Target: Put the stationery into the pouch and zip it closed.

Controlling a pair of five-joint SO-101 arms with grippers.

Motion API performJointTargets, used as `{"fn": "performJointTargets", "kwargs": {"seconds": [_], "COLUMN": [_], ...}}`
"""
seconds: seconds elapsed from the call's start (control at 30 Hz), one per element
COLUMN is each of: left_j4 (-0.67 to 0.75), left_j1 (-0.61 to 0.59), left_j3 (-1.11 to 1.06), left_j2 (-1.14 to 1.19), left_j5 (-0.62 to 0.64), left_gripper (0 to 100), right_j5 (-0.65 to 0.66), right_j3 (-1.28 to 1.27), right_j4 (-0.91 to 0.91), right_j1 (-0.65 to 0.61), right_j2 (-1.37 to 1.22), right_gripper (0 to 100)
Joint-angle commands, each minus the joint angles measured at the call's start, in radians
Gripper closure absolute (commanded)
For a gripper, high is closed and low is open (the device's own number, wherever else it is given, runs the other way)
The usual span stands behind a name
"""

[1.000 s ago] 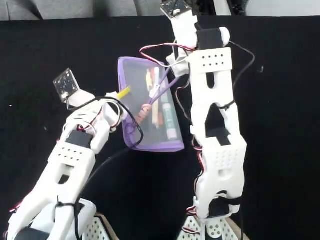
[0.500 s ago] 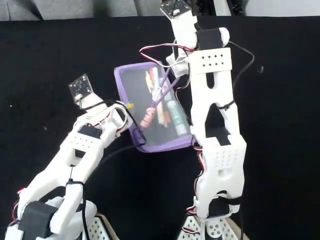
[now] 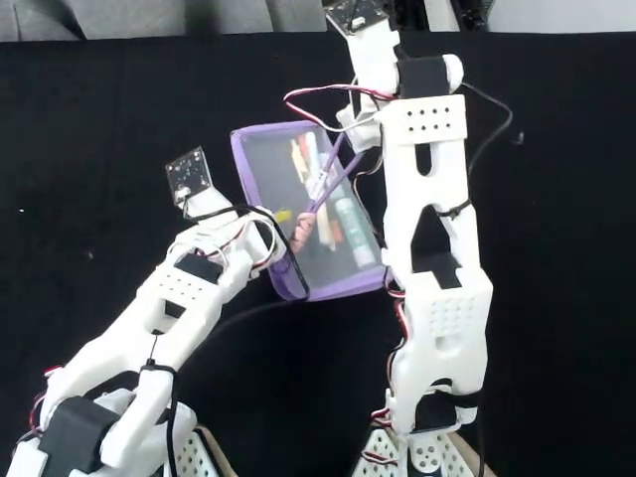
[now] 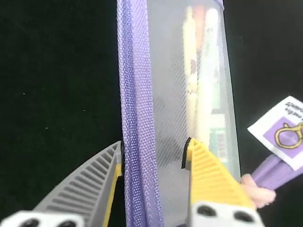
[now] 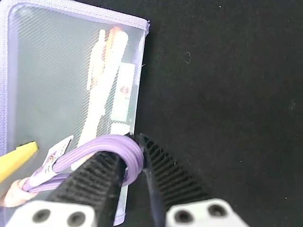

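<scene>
Now the left gripper (image 4: 154,149) is part open at the pouch (image 3: 278,169), with the grey finger outside the purple zipper edge and the yellow finger over the mesh face. Over to the right gripper (image 5: 135,139): jaws pinched tight round the pouch's purple strap (image 5: 94,147). The pouch sits on the black surface (image 3: 99,119), midway across and nearer the far edge than the near one. Pens (image 4: 201,80) show through the mesh, lying inside along the edge opposite the zipper.

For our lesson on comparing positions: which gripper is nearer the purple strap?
Right. The right gripper is closed on the strap; the left gripper is part open at the pouch's purple edge, beside the strap, not on it.
</scene>
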State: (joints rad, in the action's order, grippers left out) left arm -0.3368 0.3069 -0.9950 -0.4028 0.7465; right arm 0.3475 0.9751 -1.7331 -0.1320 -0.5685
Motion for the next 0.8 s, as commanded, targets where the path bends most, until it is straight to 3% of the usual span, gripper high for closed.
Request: {"fn": "performJointTargets", "kwargs": {"seconds": [0.0,0.77], "left_j4": [0.021,0.04], "left_j1": [0.039,0.068], "left_j3": [0.041,-0.012], "left_j2": [0.0,0.0], "left_j5": [-0.012,-0.012], "left_gripper": [78,78], "right_j5": [-0.005,-0.006], "right_j3": [0.036,0.077], "right_j4": [-0.026,-0.026], "right_j1": [0.021,0.02], "right_j2": [0.067,0.094], "right_gripper": [98.7,98.7]}}
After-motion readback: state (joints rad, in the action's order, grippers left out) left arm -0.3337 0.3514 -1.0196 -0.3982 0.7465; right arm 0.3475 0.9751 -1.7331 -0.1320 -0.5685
